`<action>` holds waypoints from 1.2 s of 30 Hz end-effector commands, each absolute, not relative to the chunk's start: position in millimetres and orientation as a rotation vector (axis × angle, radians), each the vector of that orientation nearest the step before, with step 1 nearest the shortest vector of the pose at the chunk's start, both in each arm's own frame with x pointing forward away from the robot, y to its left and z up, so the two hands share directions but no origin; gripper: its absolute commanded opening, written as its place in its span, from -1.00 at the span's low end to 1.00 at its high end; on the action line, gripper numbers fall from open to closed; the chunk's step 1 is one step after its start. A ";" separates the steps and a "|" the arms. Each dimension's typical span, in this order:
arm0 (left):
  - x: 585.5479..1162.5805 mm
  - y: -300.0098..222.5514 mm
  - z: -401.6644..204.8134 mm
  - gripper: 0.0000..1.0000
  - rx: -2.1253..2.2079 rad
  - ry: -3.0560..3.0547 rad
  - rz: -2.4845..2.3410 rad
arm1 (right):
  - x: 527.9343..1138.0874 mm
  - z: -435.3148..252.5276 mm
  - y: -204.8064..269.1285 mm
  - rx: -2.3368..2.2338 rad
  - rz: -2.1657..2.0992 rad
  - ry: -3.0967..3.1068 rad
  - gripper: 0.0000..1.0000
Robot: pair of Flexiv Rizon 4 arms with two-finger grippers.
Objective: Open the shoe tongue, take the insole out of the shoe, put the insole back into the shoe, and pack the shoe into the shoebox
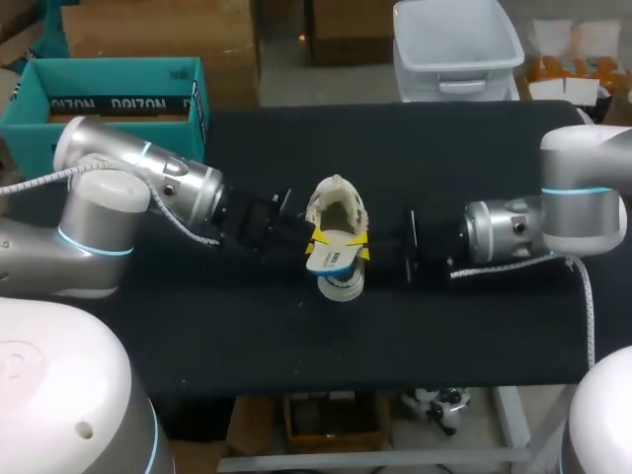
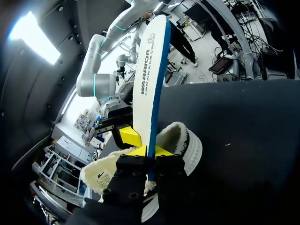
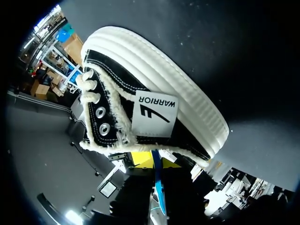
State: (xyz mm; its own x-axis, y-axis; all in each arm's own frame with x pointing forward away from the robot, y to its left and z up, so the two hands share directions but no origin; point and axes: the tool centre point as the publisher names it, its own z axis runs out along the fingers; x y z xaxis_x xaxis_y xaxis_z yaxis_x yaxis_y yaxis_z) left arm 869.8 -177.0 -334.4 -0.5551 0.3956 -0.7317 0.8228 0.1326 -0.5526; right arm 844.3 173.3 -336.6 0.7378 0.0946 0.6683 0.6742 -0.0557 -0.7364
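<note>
White insole (image 1: pixel 334 259) with blue edge, fleece-lined black shoe (image 1: pixel 336 197), white sole

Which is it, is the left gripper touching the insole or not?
Touching. In the left wrist view the left gripper pinches the insole edge-on between its two yellow tips, one pressed against each side.

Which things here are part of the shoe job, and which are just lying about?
Job: shoe; insole; teal shoebox; left end effector and right end effector, both clamped on the insole.
Other: black table underneath.
</note>
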 end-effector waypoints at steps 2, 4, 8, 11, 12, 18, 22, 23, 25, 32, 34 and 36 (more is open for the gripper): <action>879.6 -182.7 -341.6 -1.00 1.159 2.029 -1.405 | 854.8 -339.3 175.4 -1.581 -0.518 -0.647 -1.00; 882.4 -181.4 -343.7 -1.00 1.148 2.033 -1.409 | 859.9 -341.5 175.4 -1.578 -0.517 -0.650 -1.00; 887.8 -180.7 -347.8 -1.00 1.135 2.050 -1.393 | 869.6 -347.7 175.1 -1.574 -0.513 -0.650 -1.00; 890.8 -180.1 -350.1 -1.00 1.127 2.058 -1.393 | 872.0 -350.4 175.6 -1.575 -0.511 -0.646 -1.00; 891.3 -179.6 -350.7 -1.00 1.125 2.060 -1.392 | 872.6 -351.3 176.4 -1.573 -0.510 -0.646 -1.00; 891.7 -178.5 -352.3 -1.00 1.121 2.068 -1.386 | 872.7 -352.5 177.2 -1.574 -0.509 -0.644 -1.00; 892.1 -178.0 -353.1 -1.00 1.117 2.072 -1.386 | 870.3 -352.0 178.7 -1.581 -0.509 -0.641 -1.00; 892.1 -178.0 -353.1 -1.00 1.117 2.072 -1.387 | 869.8 -351.7 178.9 -1.582 -0.509 -0.641 -1.00; 890.1 -177.9 -352.4 -1.00 1.121 2.067 -1.389 | 861.4 -345.8 180.7 -1.599 -0.514 -0.646 -0.44; 882.3 -178.1 -348.2 -1.00 1.153 2.036 -1.386 | 833.7 -329.7 178.3 -1.658 -0.532 -0.650 -0.20; 881.5 -178.4 -347.3 -1.00 1.156 2.033 -1.386 | 831.9 -328.6 177.7 -1.659 -0.537 -0.651 -0.20; 881.2 -178.7 -346.7 -1.00 1.158 2.031 -1.386 | 831.0 -328.4 177.3 -1.659 -0.539 -0.651 -0.21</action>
State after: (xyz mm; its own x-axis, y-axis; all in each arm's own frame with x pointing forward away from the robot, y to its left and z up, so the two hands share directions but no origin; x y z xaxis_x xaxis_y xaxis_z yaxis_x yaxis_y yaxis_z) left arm 882.5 -178.6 -345.7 -0.5643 0.4031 -0.7205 0.8181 0.1562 -0.5534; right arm 840.0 180.5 -335.6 0.7350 0.1282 0.6658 0.6768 -0.0795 -0.7319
